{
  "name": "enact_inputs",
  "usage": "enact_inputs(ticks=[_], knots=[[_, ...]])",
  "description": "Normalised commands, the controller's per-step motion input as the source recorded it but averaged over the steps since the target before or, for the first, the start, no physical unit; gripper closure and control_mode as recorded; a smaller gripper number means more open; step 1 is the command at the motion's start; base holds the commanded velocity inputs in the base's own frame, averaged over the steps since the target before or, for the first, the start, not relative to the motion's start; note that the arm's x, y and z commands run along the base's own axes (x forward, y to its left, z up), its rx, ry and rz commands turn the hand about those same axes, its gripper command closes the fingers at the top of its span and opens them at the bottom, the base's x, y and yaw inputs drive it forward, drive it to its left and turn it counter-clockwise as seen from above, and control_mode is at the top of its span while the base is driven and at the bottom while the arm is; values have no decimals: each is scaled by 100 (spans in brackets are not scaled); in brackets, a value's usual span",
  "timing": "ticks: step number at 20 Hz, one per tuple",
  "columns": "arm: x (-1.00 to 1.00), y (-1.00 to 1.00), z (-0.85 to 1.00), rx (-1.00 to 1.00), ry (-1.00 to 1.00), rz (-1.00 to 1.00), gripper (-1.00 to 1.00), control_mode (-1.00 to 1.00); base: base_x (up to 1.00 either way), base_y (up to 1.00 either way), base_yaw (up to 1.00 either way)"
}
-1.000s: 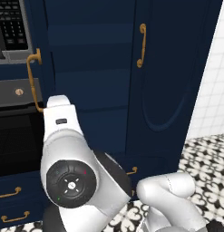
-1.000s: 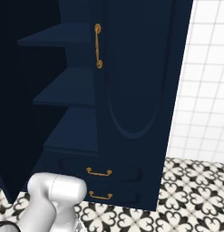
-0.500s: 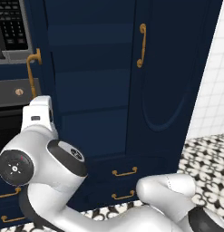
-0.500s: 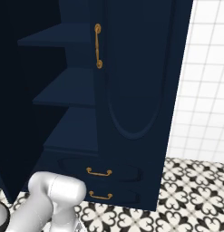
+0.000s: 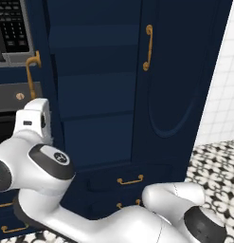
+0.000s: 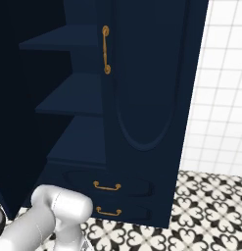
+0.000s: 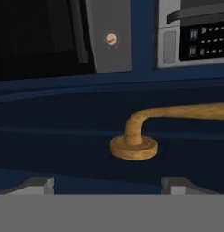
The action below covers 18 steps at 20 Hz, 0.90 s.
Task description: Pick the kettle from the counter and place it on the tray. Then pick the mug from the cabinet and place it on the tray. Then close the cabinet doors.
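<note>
a tall dark navy cabinet point(image 6: 83, 98) with matte shelves stood on patterned black-and-white floor tiles point(image 6: 205, 211); the gripper point(image 7: 106, 183) hung with jaws apart before a curved gold door handle point(image 7: 145, 131).

The cabinet point(image 5: 97, 95) is dark navy with gold handles point(image 5: 147, 47). The floor point(image 6: 205, 211) is black-and-white patterned, the wall point(image 6: 220, 98) white tile.

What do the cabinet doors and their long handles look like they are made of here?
The cabinet doors look like painted wood or board in a matte dark navy, with arched relief and no grain showing. The door handle looks like golden-brown wood with streaky grain along the bar and on its round base. Everything is rendered, so both are guesses.
</note>
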Motion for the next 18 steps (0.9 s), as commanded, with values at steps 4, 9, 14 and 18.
enact_inputs(ticks=[4,9,14,18], knots=[[-19,13,-14,-1,-32,4,-100,-100,0,0,0],[24,51,-18,-3,-12,5,-100,-100,0,0,0],[56,37,-14,-1,0,-1,-100,-100,0,0,0],[41,15,-3,-1,-1,-11,-100,-100,0,0,0]])
